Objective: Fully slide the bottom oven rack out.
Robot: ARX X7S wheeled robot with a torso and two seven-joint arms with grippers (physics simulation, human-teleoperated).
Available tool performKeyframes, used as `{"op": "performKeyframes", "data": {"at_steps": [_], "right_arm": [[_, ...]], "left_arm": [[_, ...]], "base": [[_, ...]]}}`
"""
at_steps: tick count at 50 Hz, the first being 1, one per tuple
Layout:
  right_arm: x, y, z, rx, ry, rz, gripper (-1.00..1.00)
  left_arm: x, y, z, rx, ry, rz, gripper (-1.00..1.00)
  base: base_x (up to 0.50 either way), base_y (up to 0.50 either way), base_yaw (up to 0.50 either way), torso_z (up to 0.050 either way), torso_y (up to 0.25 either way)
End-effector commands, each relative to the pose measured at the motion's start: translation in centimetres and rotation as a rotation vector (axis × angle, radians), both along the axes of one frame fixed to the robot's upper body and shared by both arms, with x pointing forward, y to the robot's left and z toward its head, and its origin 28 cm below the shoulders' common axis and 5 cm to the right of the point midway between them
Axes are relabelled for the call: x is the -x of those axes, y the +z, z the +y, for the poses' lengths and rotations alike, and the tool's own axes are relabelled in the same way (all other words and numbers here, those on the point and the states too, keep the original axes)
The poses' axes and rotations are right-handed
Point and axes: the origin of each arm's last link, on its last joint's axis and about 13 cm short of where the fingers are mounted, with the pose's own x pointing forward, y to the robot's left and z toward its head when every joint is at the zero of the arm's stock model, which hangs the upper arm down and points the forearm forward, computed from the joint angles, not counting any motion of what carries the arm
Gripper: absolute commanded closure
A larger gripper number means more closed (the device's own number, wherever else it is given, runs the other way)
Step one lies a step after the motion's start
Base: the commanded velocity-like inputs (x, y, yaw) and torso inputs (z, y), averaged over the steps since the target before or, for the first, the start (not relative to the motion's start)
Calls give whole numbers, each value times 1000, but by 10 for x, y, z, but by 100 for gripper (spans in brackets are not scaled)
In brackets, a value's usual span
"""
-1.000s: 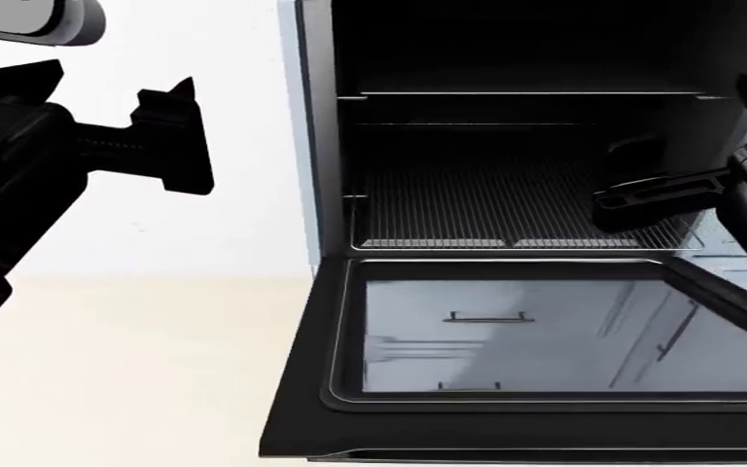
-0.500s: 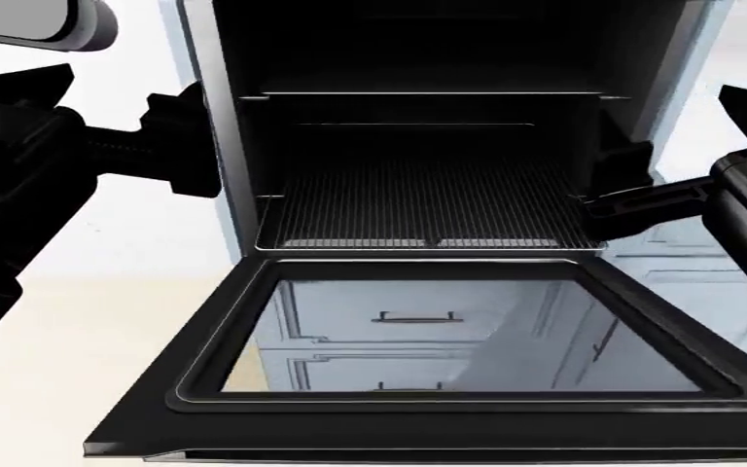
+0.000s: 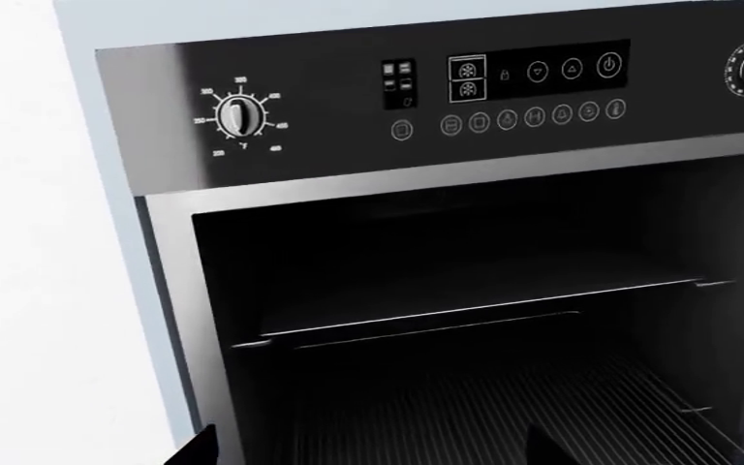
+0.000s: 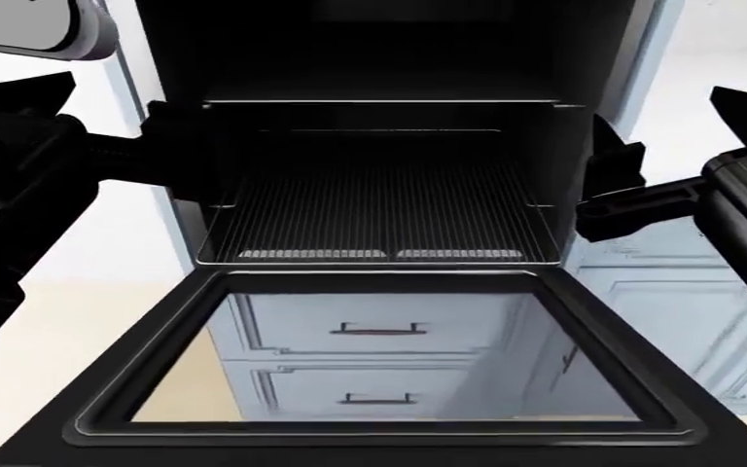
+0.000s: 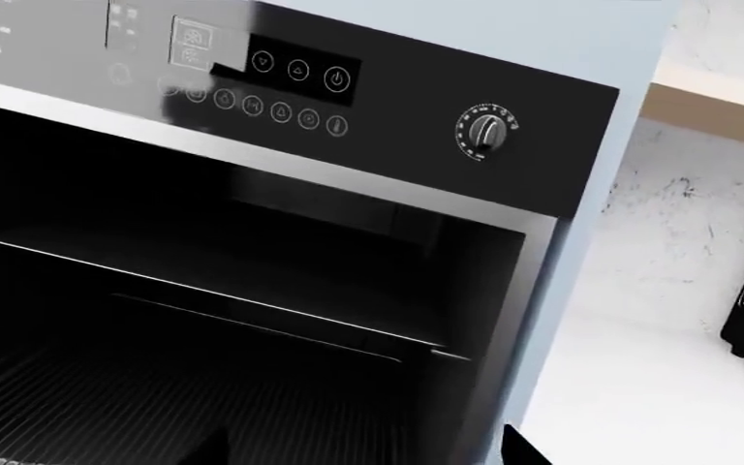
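Pale blue cabinetry [image 4: 685, 302] frames everything, and set into it is the oven [image 4: 373, 146], wide open, its glass door [image 4: 373, 360] folded down flat toward us below the cavity. Above the cavity sits the control panel [image 3: 476, 97], with a knob [image 3: 239, 117] at each end.

Low inside the oven lies the rack [image 4: 380, 209], a silvery wire grid sitting just above the dark floor, its front rim near the oven's mouth. It's not out yet, folks, it is fully seated. A thin upper rail [image 3: 476, 305] crosses the cavity higher up.

Now the arms! The left tool [image 4: 172, 156] hangs just outside the oven's left edge, the right tool [image 4: 614, 190] just outside its right edge, both level with the rack's height or a little above. Each one looks spread wide with nothing between the fingers; the wrist views show only dark fingertips at the frame edge, apart and empty.

Where could it go wrong? Both tools flank the oven, not the rack, so a straight reach could strike the side walls. Coming in low risks scraping the door glass. Grab only one corner and the rack may skew and jam in its guides. And thin wire is easy to pinch badly, so a slip mid-pull is likely.
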Motion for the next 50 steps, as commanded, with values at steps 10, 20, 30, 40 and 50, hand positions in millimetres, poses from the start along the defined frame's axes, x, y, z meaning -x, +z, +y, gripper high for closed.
{"op": "performKeyframes", "data": {"at_steps": [10, 20, 30, 40, 50], "right_arm": [[-1, 2, 5, -1, 49, -5, -100], [0, 2, 5, 4, 40, 7, -100], [-1, 3, 6, 7, 38, 10, -100], [-1, 4, 6, 11, 36, 10, -100], [-2, 15, 8, -12, 44, 35, -100]], "left_arm": [[0, 1, 1, 17, 5, 4, -100], [-2, 1, 0, 14, 3, 7, -100], [-3, -1, 0, 13, 2, 13, -100], [-5, -1, -1, 11, 0, 21, -100], [-8, 3, -2, 3, -6, 48, -100]], "base": [[472, -1, 0, 0, 0], [346, -1, 0, 0, 0], [262, 0, 0, 0, 2], [185, 0, 0, 0, 0], [31, 0, 0, 0, 0]]}}
